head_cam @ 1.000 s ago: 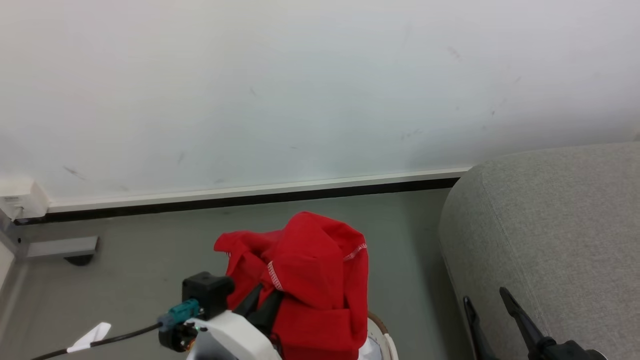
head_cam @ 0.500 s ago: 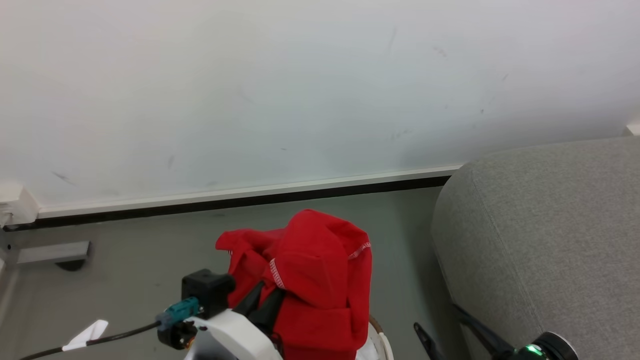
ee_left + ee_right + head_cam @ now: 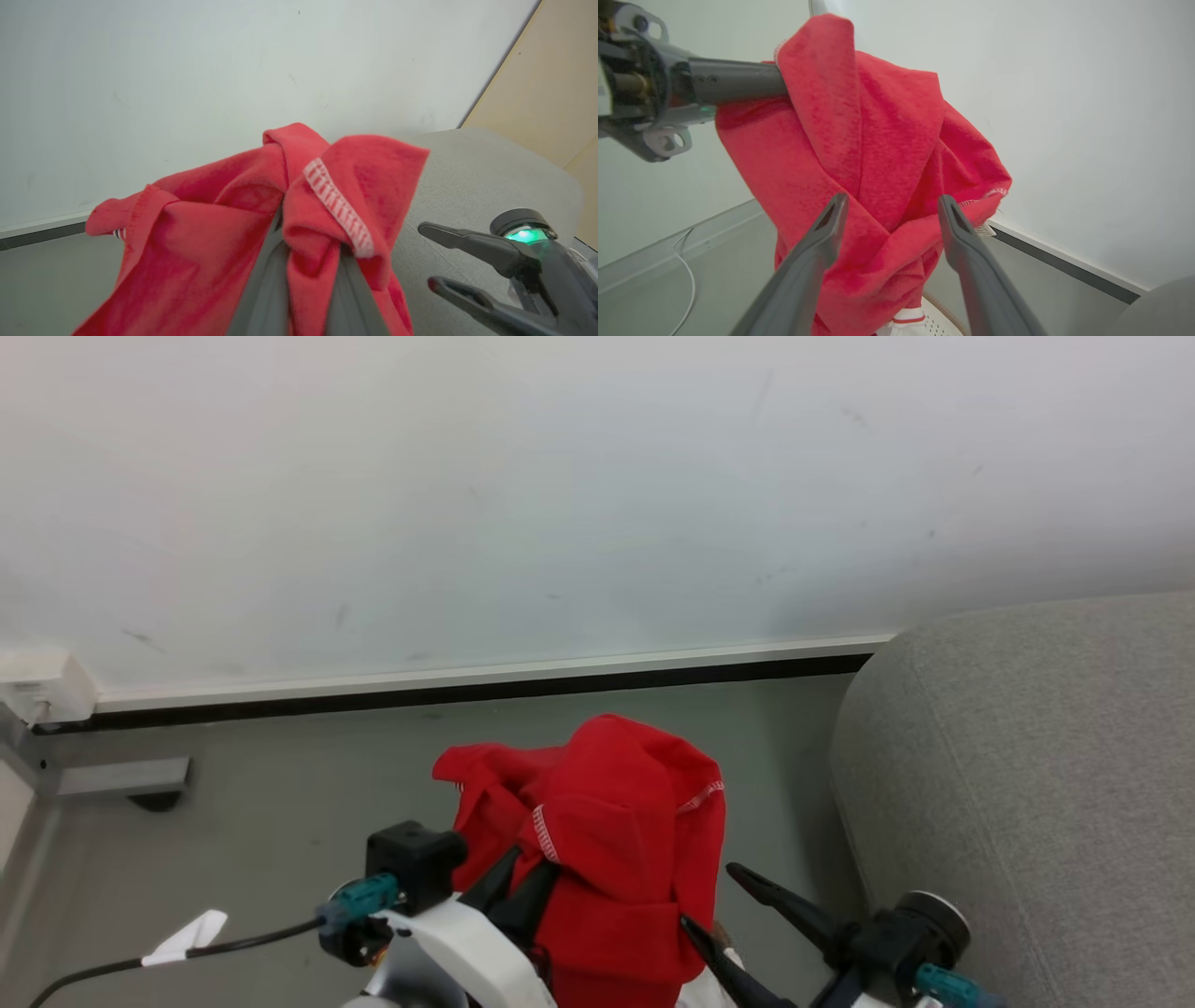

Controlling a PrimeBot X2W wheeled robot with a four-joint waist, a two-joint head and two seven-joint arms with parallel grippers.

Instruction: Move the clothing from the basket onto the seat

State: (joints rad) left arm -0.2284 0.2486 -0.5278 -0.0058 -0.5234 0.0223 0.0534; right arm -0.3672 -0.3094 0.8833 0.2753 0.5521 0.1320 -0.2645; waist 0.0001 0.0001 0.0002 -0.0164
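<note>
The grey seat (image 3: 1027, 784) lies to the right; the red clothing (image 3: 635, 840), soft, light and limp, hangs over the basket (image 3: 941, 322), clamped at a bunched fold by the left gripper (image 3: 518, 891); the right gripper (image 3: 893, 200), fingers apart, could likely pinch the drooping lower folds

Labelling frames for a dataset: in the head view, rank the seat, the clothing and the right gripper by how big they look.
1. seat
2. clothing
3. right gripper, clearly smallest even though it is near the camera
</note>
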